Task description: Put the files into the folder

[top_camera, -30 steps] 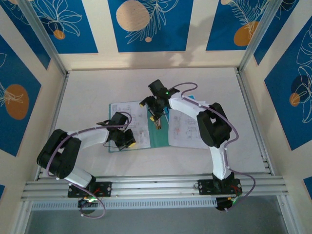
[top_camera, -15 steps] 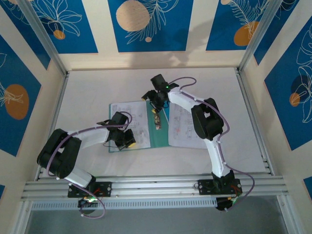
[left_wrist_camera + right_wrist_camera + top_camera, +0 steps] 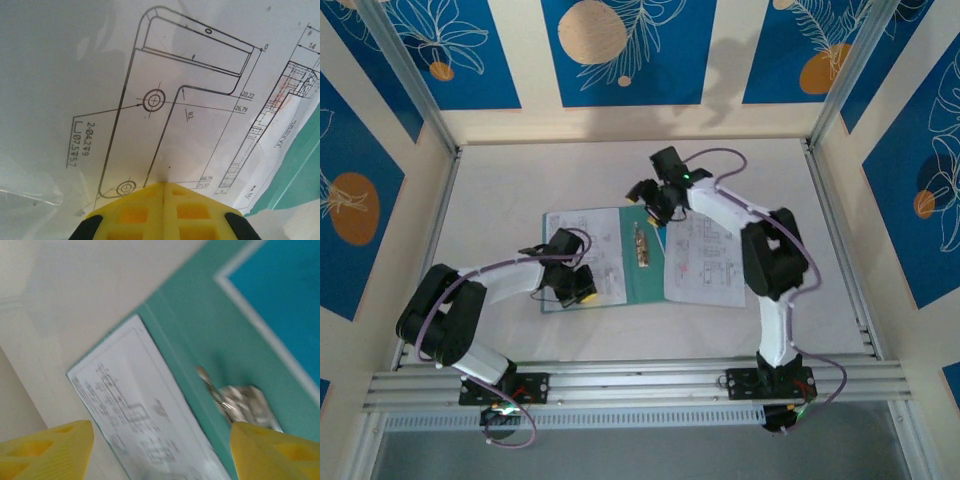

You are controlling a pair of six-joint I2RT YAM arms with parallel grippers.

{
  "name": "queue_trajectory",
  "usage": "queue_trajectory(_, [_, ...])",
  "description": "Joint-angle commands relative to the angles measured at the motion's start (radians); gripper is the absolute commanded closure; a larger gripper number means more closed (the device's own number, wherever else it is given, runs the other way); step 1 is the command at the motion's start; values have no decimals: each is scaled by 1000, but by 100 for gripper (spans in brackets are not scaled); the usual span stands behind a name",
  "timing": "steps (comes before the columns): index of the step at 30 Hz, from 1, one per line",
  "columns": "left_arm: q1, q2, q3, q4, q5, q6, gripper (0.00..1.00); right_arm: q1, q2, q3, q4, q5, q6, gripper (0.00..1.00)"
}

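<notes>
The teal-green folder (image 3: 642, 285) lies open in the middle of the table, a metal clip (image 3: 641, 245) on its spine. A white printed file (image 3: 585, 250) covers its left half and another printed file (image 3: 705, 262) its right half. My left gripper (image 3: 582, 287) is shut, its yellow tips (image 3: 165, 187) pressed onto the left file's drawing (image 3: 165, 100). My right gripper (image 3: 653, 205) hovers open above the folder's far edge. In the right wrist view its jaws (image 3: 160, 450) stand wide above a printed file (image 3: 135, 415), with the clip (image 3: 242, 405), the teal folder (image 3: 200, 330) and a bright-blue sheet (image 3: 280, 290).
Aluminium rails (image 3: 620, 380) run along the near edge and up both sides of the white table (image 3: 520, 180). Blue and cream patterned walls close in the back and sides. Bare table lies beyond the folder's far edge.
My right gripper has pulled back from the clip toward the far right, uncovering more of the right file. The left arm has not moved.
</notes>
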Motion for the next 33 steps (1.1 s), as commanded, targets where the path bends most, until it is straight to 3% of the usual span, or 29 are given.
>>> queue_trajectory(1, [12,23,6,-169,-95,48,99,-50,-186,-188,-25,39,-31,30])
queue_trajectory(10, [-2,5,111,-164,-44,64,73,-119,-629,-623,-228,16,-24,32])
queue_trajectory(17, [-155,89,227,13,124,18,60,-262,-903,-892,-257,-34,-12,33])
queue_trajectory(23, [-294,245,333,89,165,-21,58,-387,-867,-869,-276,-65,-116,36])
queue_trajectory(33, [-349,344,327,247,187,-113,67,-432,-851,-832,-270,-91,-155,38])
